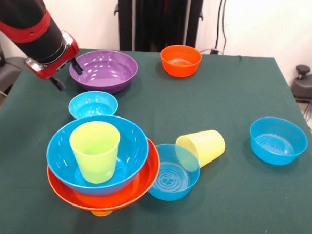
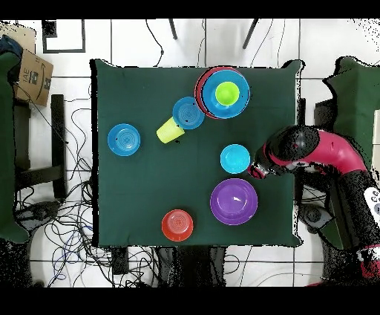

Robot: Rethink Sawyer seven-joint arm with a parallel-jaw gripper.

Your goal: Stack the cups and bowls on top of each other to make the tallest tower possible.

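The tower stands at the table's near left: a large blue bowl point(image 1: 134, 147) nested in a wider orange bowl point(image 1: 142, 186) over an orange cup point(image 1: 101, 213). A lime green cup point(image 1: 95, 150) point(image 2: 227, 93) stands upright inside the blue bowl. Lying on its side to the right is a pale yellow cup point(image 1: 202, 146) point(image 2: 170, 131), touching a medium blue bowl point(image 1: 173, 172) that rests against the tower. My gripper point(image 1: 67, 75) point(image 2: 256, 169) hangs open and holds nothing, between the purple bowl point(image 1: 103, 69) and the table's left edge.
A small blue bowl point(image 1: 93, 104) sits just behind the tower. A small orange bowl point(image 1: 180, 59) stands at the far middle and another medium blue bowl point(image 1: 277, 140) at the right. Cables and a cardboard box point(image 2: 33, 74) lie on the floor around the table.
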